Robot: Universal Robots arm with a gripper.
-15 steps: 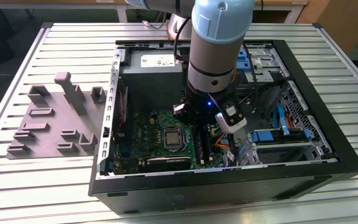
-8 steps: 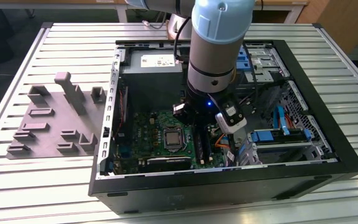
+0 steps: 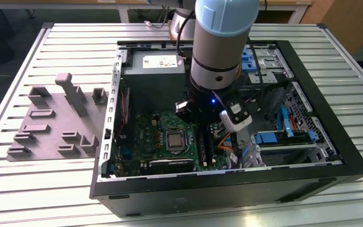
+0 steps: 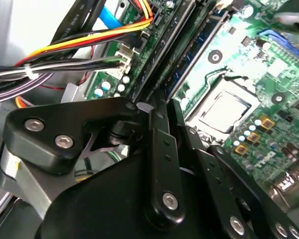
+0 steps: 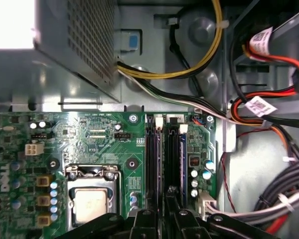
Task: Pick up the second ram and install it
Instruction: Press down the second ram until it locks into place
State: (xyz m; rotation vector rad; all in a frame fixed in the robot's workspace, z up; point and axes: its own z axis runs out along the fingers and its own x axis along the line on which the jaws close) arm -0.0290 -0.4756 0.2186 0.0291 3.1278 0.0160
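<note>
Observed from the remote station: the open computer case point(image 3: 232, 184) lies on its side on a slatted metal table point(image 3: 43, 194). In the exterior view a grey moulded tray point(image 3: 49, 127) sits on the table at nine o'clock of the case, just beside its wall.

The arm point(image 3: 222, 42) reaches down into the case from twelve o'clock. Its gripper point(image 3: 197, 118) stands over the green main board point(image 3: 150, 137). On that board the processor socket point(image 3: 176, 140) lies at nine o'clock of the memory slots. The grey power supply box point(image 3: 153, 61) is at twelve o'clock of the board, and the blue drive brackets point(image 3: 282, 137) are at three o'clock.

Task item: the second ram point(image 5: 173, 159) stands upright in the slot nearer the processor socket, and a neighbouring stick point(image 5: 153, 159) stands just beside it. Both wrist views show it running lengthwise away from the gripper point(image 5: 162, 219). Its white end latch point(image 5: 183, 128) shows at the far end.

Gripper state: narrow. In the second wrist view the black fingers point(image 4: 157, 144) stand close together, directly over the near end of the second ram point(image 4: 162, 47). I cannot tell whether they pinch its top edge or merely rest against it. Orange, yellow and black wires point(image 4: 89, 42) pass beside the gripper point(image 4: 157, 114) without touching it.
</note>
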